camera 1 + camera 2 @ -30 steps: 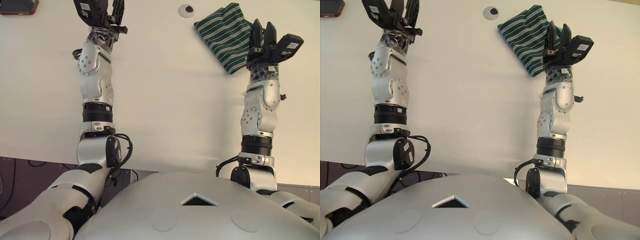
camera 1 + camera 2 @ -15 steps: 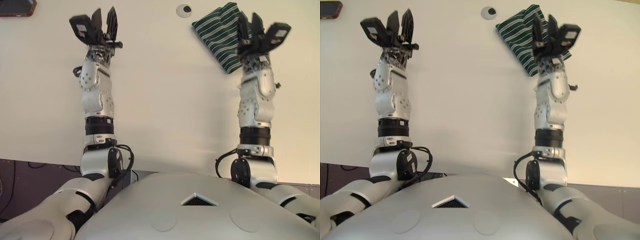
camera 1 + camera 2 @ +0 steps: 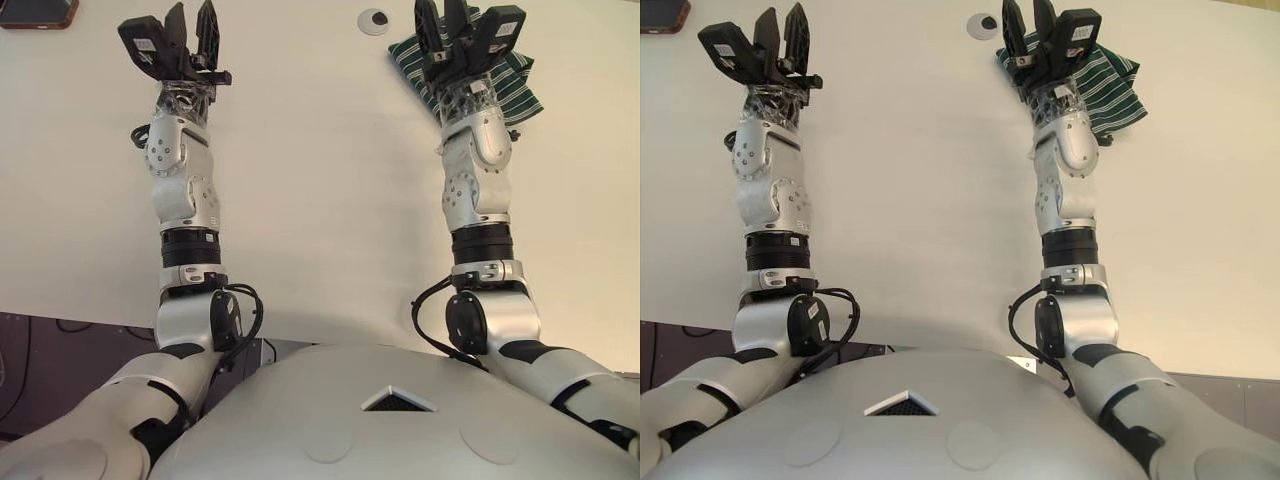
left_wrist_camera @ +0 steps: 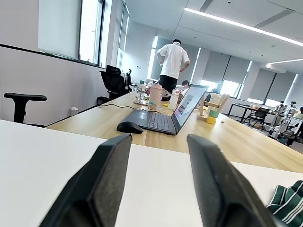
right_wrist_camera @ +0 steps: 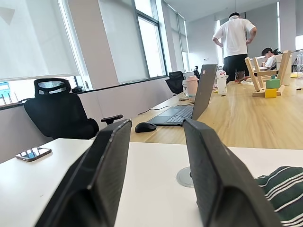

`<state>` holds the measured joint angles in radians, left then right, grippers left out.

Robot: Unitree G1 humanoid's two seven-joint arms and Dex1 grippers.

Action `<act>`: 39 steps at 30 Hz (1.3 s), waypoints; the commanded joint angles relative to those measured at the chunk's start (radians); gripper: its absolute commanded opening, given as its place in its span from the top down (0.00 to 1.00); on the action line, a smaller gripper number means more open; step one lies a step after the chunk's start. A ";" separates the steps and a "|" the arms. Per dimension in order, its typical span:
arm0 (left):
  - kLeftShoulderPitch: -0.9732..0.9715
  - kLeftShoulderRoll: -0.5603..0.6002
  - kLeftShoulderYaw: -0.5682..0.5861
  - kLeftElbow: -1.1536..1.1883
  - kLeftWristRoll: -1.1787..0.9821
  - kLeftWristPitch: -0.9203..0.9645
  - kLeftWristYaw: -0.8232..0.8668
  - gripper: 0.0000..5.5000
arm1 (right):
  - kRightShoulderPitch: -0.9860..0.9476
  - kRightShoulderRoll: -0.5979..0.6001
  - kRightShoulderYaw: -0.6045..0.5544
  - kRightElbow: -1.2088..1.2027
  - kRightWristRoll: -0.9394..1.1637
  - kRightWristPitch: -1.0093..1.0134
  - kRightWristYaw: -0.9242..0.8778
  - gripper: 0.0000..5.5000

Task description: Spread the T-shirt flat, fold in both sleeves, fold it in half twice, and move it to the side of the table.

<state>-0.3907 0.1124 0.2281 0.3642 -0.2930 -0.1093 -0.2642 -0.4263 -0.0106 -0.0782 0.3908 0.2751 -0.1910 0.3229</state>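
Two grippers are raised over the white table [image 3: 320,180], both with fingers spread apart and nothing between them. The folded T-shirt [image 3: 515,85], green with thin white stripes, lies in a compact bundle on the far right part of the table. The right gripper [image 3: 440,20] is at the bundle's left edge and covers part of it in the eye views. In the right wrist view the cloth lies just beside one finger, outside the gap. The left gripper [image 3: 192,20] is well apart from the shirt, at the far left, near a phone [image 3: 35,10] at the table's corner. A round cable port [image 3: 375,20] sits between the two grippers, just left of the shirt.
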 commanded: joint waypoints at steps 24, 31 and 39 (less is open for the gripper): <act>-0.049 -0.037 -0.014 0.063 0.001 -0.018 0.007 0.62 | 0.010 -0.015 -0.034 -0.041 0.001 0.020 -0.006 0.64; 0.007 -0.054 -0.021 0.042 0.004 -0.023 0.013 0.62 | 0.019 -0.027 -0.031 -0.080 -0.006 0.056 -0.007 0.64; -0.020 -0.041 -0.013 0.066 0.001 -0.026 0.009 0.62 | 0.033 -0.005 -0.024 -0.086 -0.013 0.055 -0.020 0.64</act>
<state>-0.3909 0.0622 0.2108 0.4133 -0.2917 -0.1311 -0.2532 -0.3972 -0.0129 -0.1039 0.3117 0.2706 -0.1418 0.3102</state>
